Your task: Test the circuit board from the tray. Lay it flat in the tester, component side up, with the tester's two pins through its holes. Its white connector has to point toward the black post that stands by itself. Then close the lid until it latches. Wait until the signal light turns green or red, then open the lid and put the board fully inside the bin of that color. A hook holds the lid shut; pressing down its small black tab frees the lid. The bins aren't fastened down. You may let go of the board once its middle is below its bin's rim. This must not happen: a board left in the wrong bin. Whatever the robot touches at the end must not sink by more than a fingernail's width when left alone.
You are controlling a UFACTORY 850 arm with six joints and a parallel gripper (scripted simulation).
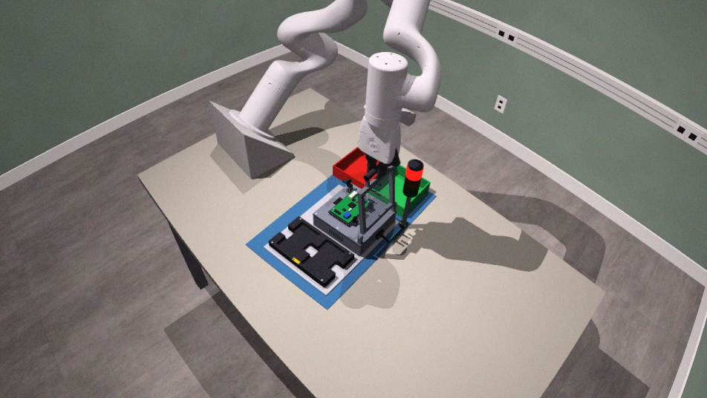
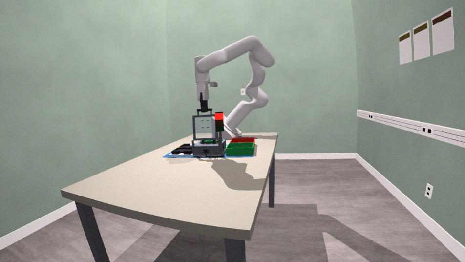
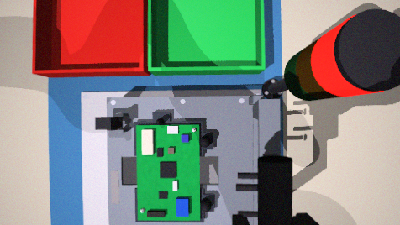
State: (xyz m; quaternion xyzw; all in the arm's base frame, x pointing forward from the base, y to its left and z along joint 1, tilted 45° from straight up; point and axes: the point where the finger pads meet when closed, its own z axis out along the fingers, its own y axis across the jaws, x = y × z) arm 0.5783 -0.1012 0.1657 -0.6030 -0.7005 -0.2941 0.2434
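My claw (image 1: 372, 168) hangs over the top edge of the raised lid (image 2: 204, 127), by its black handle (image 3: 275, 185). The fingers are drawn mostly together, and as far as I can judge they are clamped on the handle.

In the wrist view, the board (image 3: 168, 172) lies flat in the tester (image 3: 235, 126) straight below me, toward 9 o'clock from the handle. Its long axis runs 12 to 6, and the white connector (image 3: 147, 142) is at the 12 o'clock end, near the lone black post (image 3: 107, 122).

Beyond that the light (image 3: 332, 67) shows red, so I'd swing the lid further open before going down for the board. The red bin (image 3: 90, 69) sits past its connector end at about 11 o'clock, touching the green bin (image 3: 206, 69).
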